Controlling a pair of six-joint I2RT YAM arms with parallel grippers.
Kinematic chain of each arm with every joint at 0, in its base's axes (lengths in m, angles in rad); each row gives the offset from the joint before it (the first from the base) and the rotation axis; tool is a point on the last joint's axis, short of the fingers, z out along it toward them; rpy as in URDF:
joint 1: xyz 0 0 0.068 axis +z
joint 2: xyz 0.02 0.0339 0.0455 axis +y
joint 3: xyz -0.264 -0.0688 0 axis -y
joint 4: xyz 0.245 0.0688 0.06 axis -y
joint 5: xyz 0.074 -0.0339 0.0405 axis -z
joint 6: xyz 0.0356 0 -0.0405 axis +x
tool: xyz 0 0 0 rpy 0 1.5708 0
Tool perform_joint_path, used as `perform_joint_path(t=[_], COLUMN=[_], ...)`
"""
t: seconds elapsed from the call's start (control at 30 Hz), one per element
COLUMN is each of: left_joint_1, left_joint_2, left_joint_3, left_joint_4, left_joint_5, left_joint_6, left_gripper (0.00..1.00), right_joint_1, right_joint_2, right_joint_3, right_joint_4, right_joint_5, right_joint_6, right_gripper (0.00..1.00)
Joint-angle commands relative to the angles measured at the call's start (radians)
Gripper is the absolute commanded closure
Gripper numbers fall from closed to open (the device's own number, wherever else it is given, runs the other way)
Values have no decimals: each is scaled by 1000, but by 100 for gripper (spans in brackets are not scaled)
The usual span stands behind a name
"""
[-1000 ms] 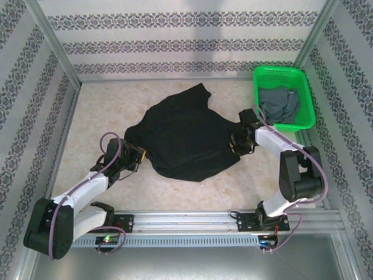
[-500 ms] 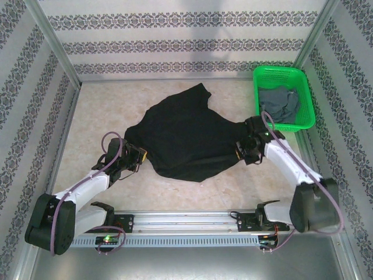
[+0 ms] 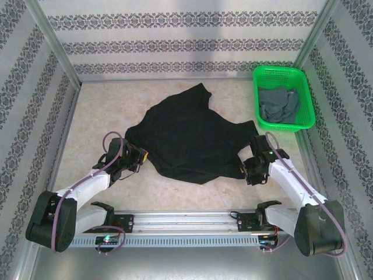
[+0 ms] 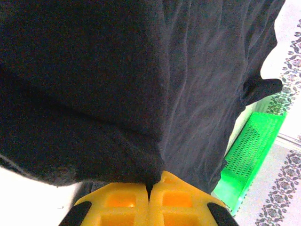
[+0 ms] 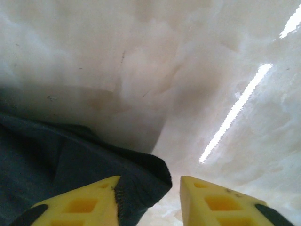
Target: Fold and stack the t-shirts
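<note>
The black t-shirt lies spread and creased in the middle of the table. My left gripper is shut on its near-left edge; in the left wrist view the yellow fingers meet with black cloth pinched at their tips. At the shirt's near-right corner, my right gripper is open. A corner of the black t-shirt lies on the table against the left of the two spread fingers of the right gripper. The dark grey t-shirt is crumpled in the basket.
The green mesh basket stands at the table's far right corner, also in the left wrist view as the green basket. Patterned walls close the table on three sides. Bare marble-look tabletop lies left of the shirt and along the near edge.
My right gripper has moved toward the near edge, and the shirt's right side now spreads further right. The left arm has hardly moved.
</note>
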Motion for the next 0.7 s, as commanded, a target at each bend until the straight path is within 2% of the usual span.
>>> perform_joint_path(t=[0.0,0.1,0.33,0.57,0.67], left_joint_1=[-9,-10,-9,-9,-9], left_joint_2=[-13,-15,-16,-34,-43], left_joint_3=[23,21,19,13,8], left_joint_4=[22,21,27,24,19], left_joint_5=[18,20,25,24,24], left_joint_6=[13,14,12,10,9], left_gripper=[100,100,100,100,100], right_joint_1=[13,28,55,80,79], right_joint_2=[-5,-6,31,-33,-58], right_joint_3=[-11,-30,-70,-98,-133], right_joint_4=[25,72,151,101,144], right_joint_5=[6,-6,-68,-42,-36], right_joint_6=[30,60,145,200,223], right_gripper=[56,52,51,48,46])
